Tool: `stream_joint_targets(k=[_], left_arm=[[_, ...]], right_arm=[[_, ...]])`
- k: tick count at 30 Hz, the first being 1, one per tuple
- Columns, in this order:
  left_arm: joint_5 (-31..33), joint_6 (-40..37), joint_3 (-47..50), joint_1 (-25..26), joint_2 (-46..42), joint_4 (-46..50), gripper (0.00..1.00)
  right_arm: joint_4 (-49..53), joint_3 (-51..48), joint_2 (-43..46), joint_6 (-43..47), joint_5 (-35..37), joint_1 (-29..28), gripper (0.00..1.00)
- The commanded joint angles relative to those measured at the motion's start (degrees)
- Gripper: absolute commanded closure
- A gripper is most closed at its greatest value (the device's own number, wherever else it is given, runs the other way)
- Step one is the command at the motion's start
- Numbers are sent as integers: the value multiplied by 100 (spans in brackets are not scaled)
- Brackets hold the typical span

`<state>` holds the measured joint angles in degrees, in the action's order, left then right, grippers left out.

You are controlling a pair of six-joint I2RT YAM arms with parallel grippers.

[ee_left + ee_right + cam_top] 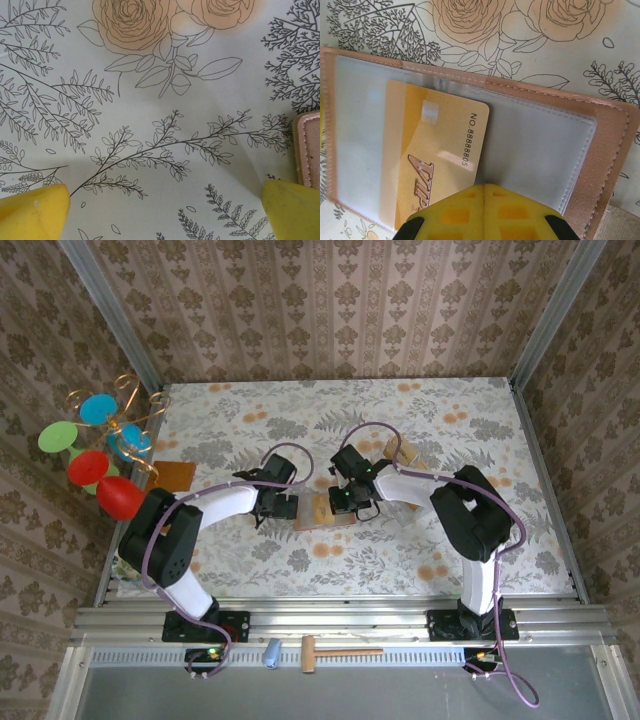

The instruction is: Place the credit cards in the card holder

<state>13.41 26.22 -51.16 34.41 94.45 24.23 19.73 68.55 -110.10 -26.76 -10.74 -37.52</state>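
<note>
Your left gripper [165,212]: spread wide beside card holder [307,150]. Your right gripper [484,205]: pressed together over part-sleeved credit card [437,145].

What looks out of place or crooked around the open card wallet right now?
Nothing spilled or damaged. The gold VIP-lettered plastic card lies roughly square on the open pinkish-brown leather holder, by the shut right gripper. Whether it sits fully inside the clear sleeve is unclear.

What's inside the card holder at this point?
One gold card, printed VIP, lies in a clear pocket of the open card holder. The right claw covers its lower edge; anything beneath the card cannot be seen.
</note>
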Motion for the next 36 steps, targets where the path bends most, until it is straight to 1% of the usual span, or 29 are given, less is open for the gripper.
stream_joint_targets(k=[1, 21, 32, 36], left_arm=[[21, -73, -62, 30, 151, 64, 0], [-71, -39, 20, 73, 217, -111, 0], [-75, -53, 38, 83, 210, -120, 0], [-47, -93, -10, 70, 149, -59, 0]], right_arm=[[28, 122, -158, -18, -41, -71, 100], [3, 456, -432, -169, -181, -339, 100], [-13, 547, -451, -233, -290, -474, 100], [106, 541, -349, -136, -176, -429, 100]])
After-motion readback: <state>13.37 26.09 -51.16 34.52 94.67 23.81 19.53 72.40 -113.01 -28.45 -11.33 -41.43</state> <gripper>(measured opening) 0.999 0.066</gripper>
